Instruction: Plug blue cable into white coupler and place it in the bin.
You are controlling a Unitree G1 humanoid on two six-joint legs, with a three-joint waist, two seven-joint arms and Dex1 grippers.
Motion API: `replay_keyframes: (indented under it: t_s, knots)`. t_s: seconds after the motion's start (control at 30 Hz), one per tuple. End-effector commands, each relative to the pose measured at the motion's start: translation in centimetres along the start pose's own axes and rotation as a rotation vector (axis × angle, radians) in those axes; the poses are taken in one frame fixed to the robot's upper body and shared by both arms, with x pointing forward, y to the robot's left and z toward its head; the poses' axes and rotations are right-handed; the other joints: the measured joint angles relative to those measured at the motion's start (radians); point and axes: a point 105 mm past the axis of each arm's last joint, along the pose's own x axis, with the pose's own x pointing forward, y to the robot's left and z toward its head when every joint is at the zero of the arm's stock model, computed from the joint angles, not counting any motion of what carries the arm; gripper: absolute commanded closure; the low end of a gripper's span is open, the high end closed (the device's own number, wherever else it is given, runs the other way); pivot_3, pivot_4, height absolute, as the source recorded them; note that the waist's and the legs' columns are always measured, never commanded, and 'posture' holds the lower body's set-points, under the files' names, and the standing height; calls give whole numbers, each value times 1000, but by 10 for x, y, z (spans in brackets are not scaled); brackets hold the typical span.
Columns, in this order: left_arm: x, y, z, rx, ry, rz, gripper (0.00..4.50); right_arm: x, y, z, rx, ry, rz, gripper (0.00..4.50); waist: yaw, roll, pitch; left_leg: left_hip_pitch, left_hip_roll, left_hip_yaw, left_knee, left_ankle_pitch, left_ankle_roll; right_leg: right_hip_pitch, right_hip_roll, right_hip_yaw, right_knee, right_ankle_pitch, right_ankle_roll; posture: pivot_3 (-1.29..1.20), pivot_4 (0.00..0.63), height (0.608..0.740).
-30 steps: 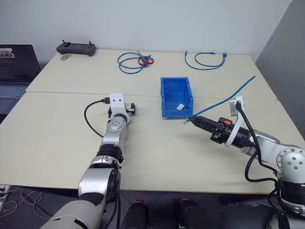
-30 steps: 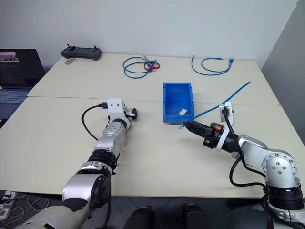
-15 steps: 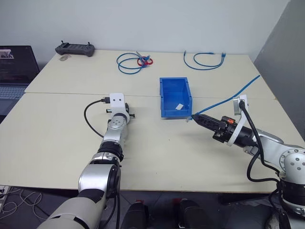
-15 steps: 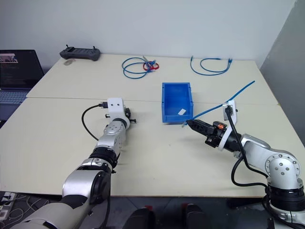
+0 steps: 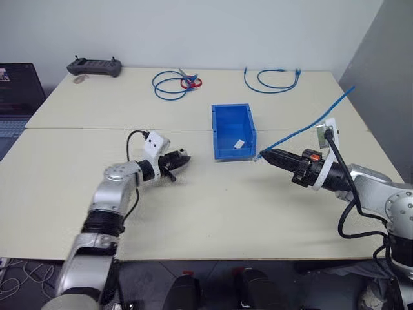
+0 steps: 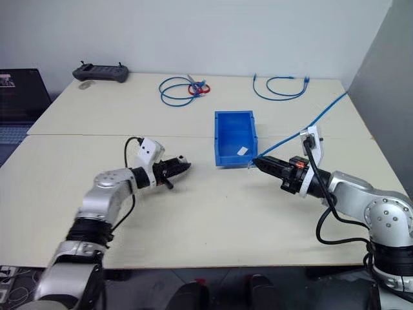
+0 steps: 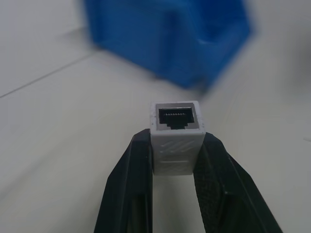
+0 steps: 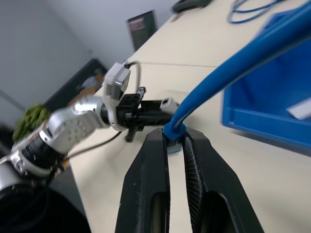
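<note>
Looking down over the table (image 5: 213, 206), I see my left gripper (image 7: 176, 145) clamped on the white coupler (image 7: 176, 133), its dark socket facing up; the bin (image 5: 233, 130) sits just right of it across bare tabletop. My right gripper (image 8: 175, 141) is pinched tight on the blue cable (image 5: 303, 129) near its plug end, just off the bin's near right corner; the rest of the cable slants up and away to the right. A flat white piece (image 5: 239, 143) lies inside the bin. Far off, a coiled blue cable with a red loop (image 5: 174, 84), another looped cable (image 5: 271, 79) and a black controller (image 5: 93, 66) lie well clear. Nothing stands between coupler and plug.
</note>
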Motion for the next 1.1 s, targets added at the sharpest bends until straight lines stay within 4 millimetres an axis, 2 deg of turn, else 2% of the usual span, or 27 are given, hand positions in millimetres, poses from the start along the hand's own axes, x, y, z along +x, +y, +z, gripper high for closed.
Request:
replay_keyframes:
  t_s: [0.03, 0.13, 0.23, 0.33, 0.47, 0.67, 0.9, 1.1]
  knots:
    - [28, -43, -11, 79, 41, -304, 3706, 12, 13, -7, -147, 82, 78, 4354, 5, 0, 0, 0, -1, 0, 0, 0, 0, 0, 0, 0, 0, -1, 1, 0, 150, 740]
    - [53, -51, -21, 104, 42, -364, 3706, 19, 13, -23, -261, 160, 109, 4354, 8, 0, 0, -1, -2, 1, 2, 0, 0, 0, 1, 0, -1, -2, 4, 0, 150, 740]
    - [68, -55, -36, 153, 73, -399, 3706, 24, 13, -38, -324, 205, 141, 4354, 4, -1, 1, -2, -2, 2, 2, 0, 1, -1, 1, 1, -1, -2, 5, 0, 150, 740]
    - [76, -56, -41, 167, 73, -414, 3706, 25, 10, -59, -400, 261, 162, 4354, 3, -1, 0, -2, -2, 0, 2, 0, 1, -1, 1, 1, -1, -2, 5, 0, 150, 740]
    - [77, -55, -41, 185, 65, -429, 3706, 28, 6, -77, -460, 286, 169, 4354, 2, -1, 0, -2, -2, 0, 2, 0, 1, -1, 1, 1, 0, -2, 5, 0, 150, 740]
    - [76, -57, -40, 191, 59, -447, 3706, 39, -5, -77, -481, 259, 140, 4354, 0, -2, 0, -1, -2, 0, 3, 0, 1, 0, 1, 1, 0, -1, 6, 0, 150, 740]
    - [73, -59, -43, 190, 63, -451, 3706, 39, -7, -70, -476, 252, 157, 4354, 0, -2, 0, -1, -2, 0, 3, 0, 1, 0, 2, 1, 0, -1, 5, 0, 150, 740]
    - [73, -59, -42, 190, 63, -445, 3706, 37, -14, -89, -509, 330, 173, 4354, -1, -2, 0, 0, -2, -1, 3, 0, 1, 0, 2, 0, 1, 1, 1, 0, 150, 740]
